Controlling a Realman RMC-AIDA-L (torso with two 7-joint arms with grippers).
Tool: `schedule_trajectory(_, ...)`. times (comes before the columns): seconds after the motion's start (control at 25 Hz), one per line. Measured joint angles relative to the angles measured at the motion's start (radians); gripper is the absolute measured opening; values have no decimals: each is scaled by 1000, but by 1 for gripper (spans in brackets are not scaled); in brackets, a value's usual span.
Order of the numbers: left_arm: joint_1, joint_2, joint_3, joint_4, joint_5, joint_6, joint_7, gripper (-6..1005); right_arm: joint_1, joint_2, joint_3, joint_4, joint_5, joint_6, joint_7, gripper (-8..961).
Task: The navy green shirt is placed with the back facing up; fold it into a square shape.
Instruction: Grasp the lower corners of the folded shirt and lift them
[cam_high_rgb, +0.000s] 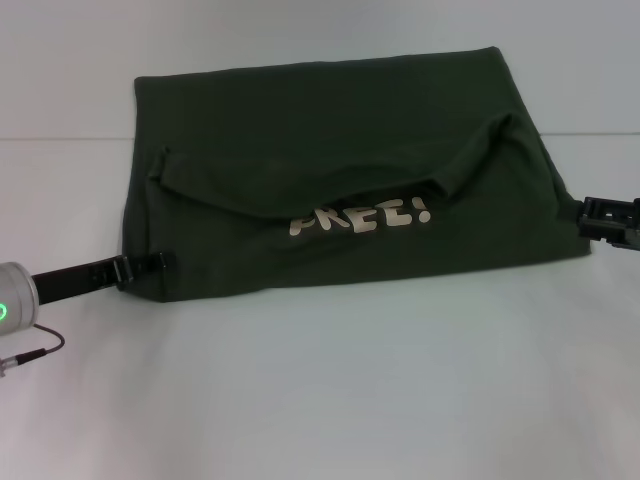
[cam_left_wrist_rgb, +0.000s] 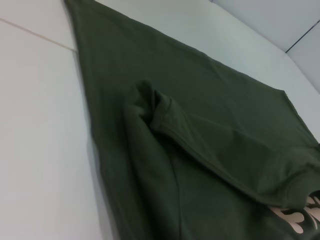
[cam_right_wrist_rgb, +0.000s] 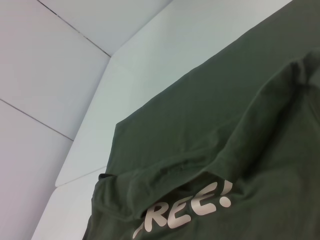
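Left gripper (cam_high_rgb: 150, 264) is closing on the near left corner of the navy green shirt (cam_high_rgb: 340, 150); right gripper (cam_high_rgb: 590, 217) is open by its right edge. Shirt lies folded on the white table (cam_high_rgb: 330, 390), "FREE!" lettering (cam_high_rgb: 360, 217) upward

Black tools (cam_high_rgb: 140, 268), silver green-lit wrist (cam_high_rgb: 12, 298)

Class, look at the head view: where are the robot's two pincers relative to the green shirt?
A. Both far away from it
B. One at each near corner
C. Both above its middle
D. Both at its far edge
B: the left pincer and the right pincer each sit at a near corner of the navy green shirt.
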Motion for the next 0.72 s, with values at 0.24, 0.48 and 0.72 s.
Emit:
schedule_trajectory(0.24, -4, -1, 1, 1, 16, -4, -1, 423, 3, -2, 2, -2, 0, -4, 3, 697)
schedule_trajectory(0.48, -7, -1, 1, 1, 21, -9, -1, 296, 10, -4, 5, 0, 0, -4, 3, 690)
schedule_trajectory(0.72, -7, 6, 1, 1, 23, -2, -6, 159, 15, -5, 5, -4, 1, -7, 3, 681)
